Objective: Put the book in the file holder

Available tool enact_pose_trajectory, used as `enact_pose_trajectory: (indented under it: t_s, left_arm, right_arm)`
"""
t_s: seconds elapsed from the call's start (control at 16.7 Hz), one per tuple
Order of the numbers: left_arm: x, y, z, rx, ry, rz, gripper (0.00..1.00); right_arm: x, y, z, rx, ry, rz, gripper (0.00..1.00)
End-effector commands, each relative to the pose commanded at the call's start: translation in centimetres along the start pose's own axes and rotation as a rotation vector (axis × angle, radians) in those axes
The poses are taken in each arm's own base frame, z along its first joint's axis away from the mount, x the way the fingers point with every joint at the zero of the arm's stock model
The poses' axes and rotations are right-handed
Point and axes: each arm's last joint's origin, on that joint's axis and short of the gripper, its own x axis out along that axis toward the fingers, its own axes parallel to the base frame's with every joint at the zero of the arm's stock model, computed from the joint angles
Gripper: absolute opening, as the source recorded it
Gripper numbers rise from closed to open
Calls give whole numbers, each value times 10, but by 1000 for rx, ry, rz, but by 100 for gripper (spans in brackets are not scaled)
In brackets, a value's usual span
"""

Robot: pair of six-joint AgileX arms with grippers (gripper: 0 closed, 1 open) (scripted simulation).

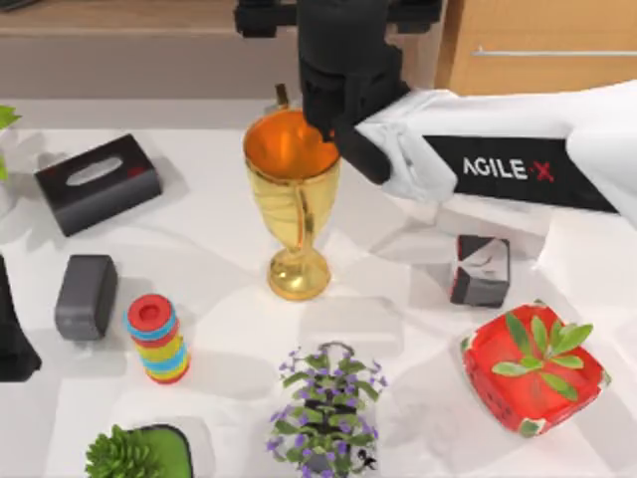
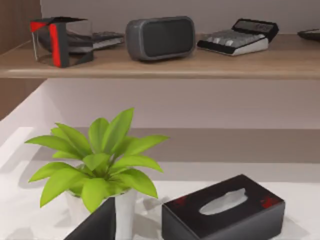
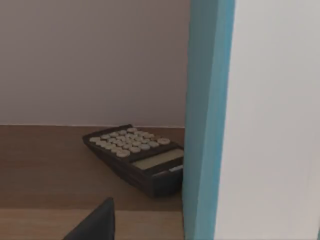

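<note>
The right arm (image 1: 518,159) reached in from the right of the gold cup (image 1: 294,199). The right gripper (image 1: 338,60) hung just behind the cup's rim; whether its claw was spread or pinching could not be told. In the right wrist view the book (image 3: 270,120) stood upright close to the camera, white with a blue edge, and a dark calculator (image 3: 135,155) lay on a wooden shelf beyond it. The left arm (image 1: 12,334) sat parked well left of the cup.
</note>
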Motion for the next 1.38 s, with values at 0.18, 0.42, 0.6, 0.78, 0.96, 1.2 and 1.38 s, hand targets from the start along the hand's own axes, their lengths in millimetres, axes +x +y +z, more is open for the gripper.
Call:
enact_pose_trajectory:
  t_s: [0.18, 0.42, 0.6, 0.78, 0.96, 1.2, 1.38]
  left_arm:
    - [0, 0, 0, 0, 0, 0, 100]
    - [0, 0, 0, 0, 0, 0, 100]
    - [0, 0, 0, 0, 0, 0, 100]
    - [0, 0, 0, 0, 0, 0, 100]
    - [0, 0, 0, 0, 0, 0, 100]
    - [0, 0, 0, 0, 0, 0, 100]
    - [0, 0, 0, 0, 0, 0, 100]
  right_arm:
    - [-1, 1, -1, -3, 4, 5, 100]
    - [6, 1, 0, 0, 0, 0, 100]
    - [12, 1, 0, 0, 0, 1, 100]
    - [19, 0, 0, 0, 0, 0, 100]
    - [20, 0, 0, 0, 0, 0, 100]
    - [20, 0, 0, 0, 0, 0, 77]
    - [20, 0, 0, 0, 0, 0, 55]
